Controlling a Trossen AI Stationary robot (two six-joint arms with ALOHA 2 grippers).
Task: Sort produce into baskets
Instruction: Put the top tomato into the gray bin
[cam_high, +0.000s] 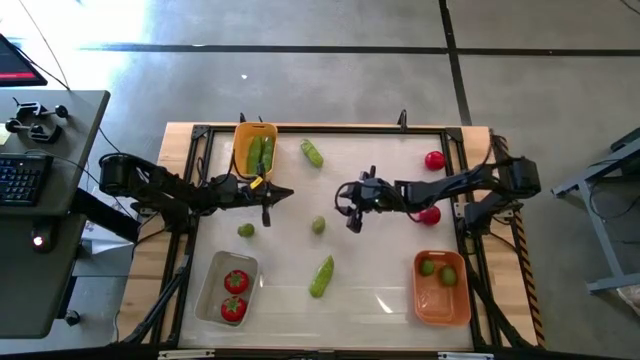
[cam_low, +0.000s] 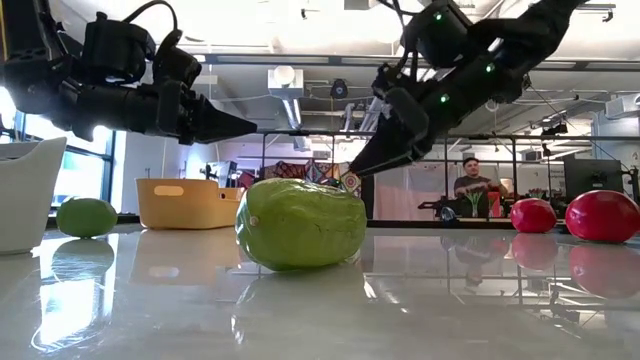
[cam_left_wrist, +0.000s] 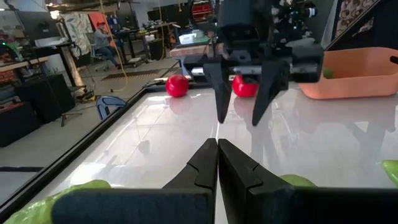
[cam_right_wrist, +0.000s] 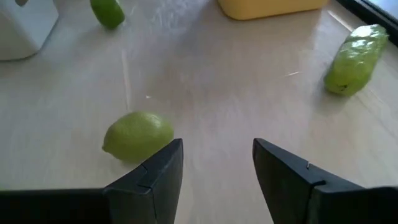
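Observation:
My left gripper is shut and empty, above the table's middle left, pointing toward the right edge. My right gripper is open and empty, facing it and slanting down just right of a loose lime. In the right wrist view that lime lies on the table beside one finger, outside the gap. Another lime, two cucumbers and two tomatoes lie loose on the table. The yellow basket holds cucumbers, the clear basket two tomatoes, the orange basket two limes.
A raised black frame borders the white table top. The baskets stand at the far left, near left and near right. A desk with a keyboard stands left of the table. A person sits in the room beyond.

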